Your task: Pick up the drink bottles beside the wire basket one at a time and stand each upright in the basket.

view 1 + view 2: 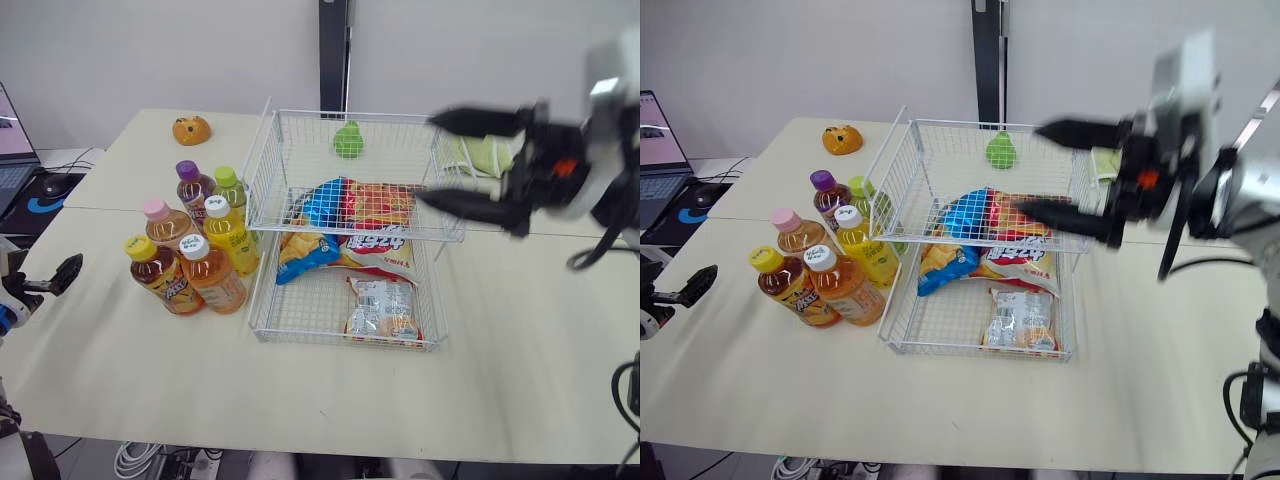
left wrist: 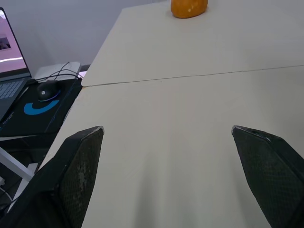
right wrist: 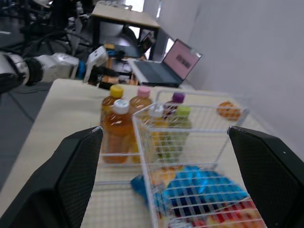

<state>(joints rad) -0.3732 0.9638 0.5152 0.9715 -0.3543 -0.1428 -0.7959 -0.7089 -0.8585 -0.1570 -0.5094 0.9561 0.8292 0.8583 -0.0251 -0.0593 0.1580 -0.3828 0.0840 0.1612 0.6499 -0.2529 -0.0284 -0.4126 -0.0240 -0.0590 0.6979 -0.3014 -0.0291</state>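
Left gripper [image 2: 166, 130] and right gripper [image 1: 425, 158] gape (jaws wide).

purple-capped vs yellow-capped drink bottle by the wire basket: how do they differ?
The purple-capped plastic bottle holds dark reddish drink; the yellow-capped plastic bottle holds amber. The purple-capped stands at the cluster's far end, the yellow-capped at its near left. Both stand upright on the beige table, outside the white wire basket.
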